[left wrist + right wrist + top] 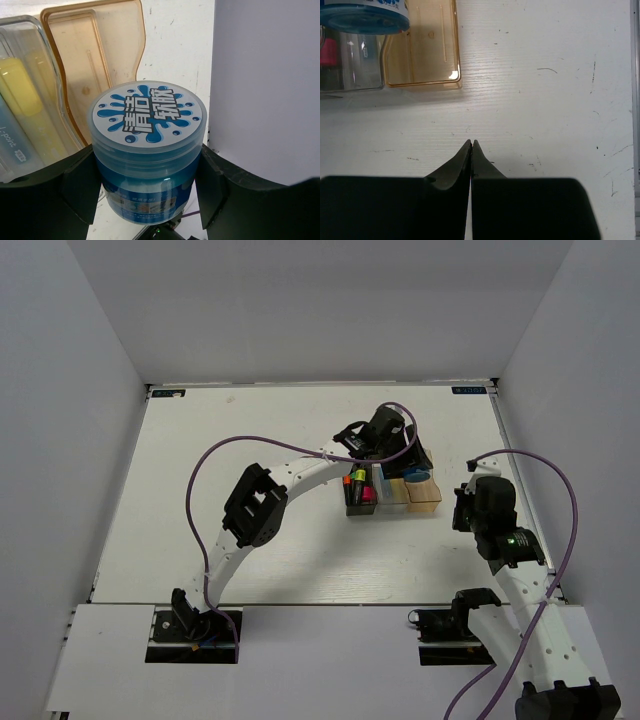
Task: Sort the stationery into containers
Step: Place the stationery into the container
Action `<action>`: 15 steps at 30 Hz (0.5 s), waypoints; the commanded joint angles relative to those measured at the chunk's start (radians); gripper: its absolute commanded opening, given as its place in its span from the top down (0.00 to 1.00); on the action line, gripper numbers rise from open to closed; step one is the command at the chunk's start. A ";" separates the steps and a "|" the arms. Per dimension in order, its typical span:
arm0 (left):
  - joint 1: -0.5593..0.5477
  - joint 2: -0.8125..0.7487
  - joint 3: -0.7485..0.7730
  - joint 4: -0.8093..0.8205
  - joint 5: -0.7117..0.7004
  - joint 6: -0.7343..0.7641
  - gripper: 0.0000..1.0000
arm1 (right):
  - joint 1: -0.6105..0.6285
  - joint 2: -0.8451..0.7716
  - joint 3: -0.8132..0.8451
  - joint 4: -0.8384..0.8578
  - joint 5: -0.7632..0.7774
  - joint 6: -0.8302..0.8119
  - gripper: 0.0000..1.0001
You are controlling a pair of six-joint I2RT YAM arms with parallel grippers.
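My left gripper [402,458] [147,192] is shut on the squat round blue jar [147,150], a finger pressed on each side. It holds the jar [416,477] by the far end of the tan-orange bin [428,498] [95,65]. The clear bin [391,492] [47,100] holds the pale yellow stick [22,95] and the light blue stick [10,142]. The dark grey bin [353,507] holds highlighters [360,485] with green, orange, yellow and pink caps. My right gripper [472,490] [471,143] is shut and empty, low over the table to the right of the bins.
The tan-orange bin [422,45] looks empty inside, and the blue jar [365,15] shows above its far left corner in the right wrist view. White enclosure walls ring the table; one wall [265,85] stands close to the right of the jar.
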 commanded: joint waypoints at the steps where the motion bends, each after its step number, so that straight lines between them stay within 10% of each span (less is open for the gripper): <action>1: 0.002 -0.012 0.043 0.019 0.042 -0.017 0.84 | -0.010 -0.008 -0.009 0.037 0.002 0.014 1.00; 15: -0.006 0.025 0.064 -0.013 0.060 -0.032 0.73 | -0.020 -0.014 -0.014 0.042 0.002 0.012 1.00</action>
